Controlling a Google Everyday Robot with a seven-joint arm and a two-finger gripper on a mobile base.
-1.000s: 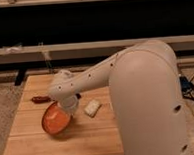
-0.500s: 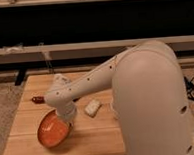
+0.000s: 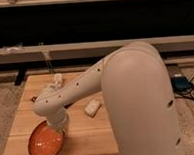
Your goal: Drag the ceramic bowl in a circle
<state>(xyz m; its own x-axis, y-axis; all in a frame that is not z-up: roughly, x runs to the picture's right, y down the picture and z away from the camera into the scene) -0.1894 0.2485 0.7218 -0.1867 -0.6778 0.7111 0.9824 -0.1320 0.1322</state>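
The hand (image 3: 58, 129), grip state not discernible, should let go of the bowl.

— That ceramic bowl (image 3: 45, 143) is glossy orange-red, paler rings inside.
— And the gripper (image 3: 58, 126) down at the bowl's rim is off-white, like the arm (image 3: 137, 99) with its small dark dots.
— Tabletop (image 3: 89, 135)'s light wood. Pale little block (image 3: 92, 108) on it.

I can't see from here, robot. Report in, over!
Gripper down at the ceramic bowl, far rim. Bowl at the table front-left corner. Small pale block sits right of it, apart.
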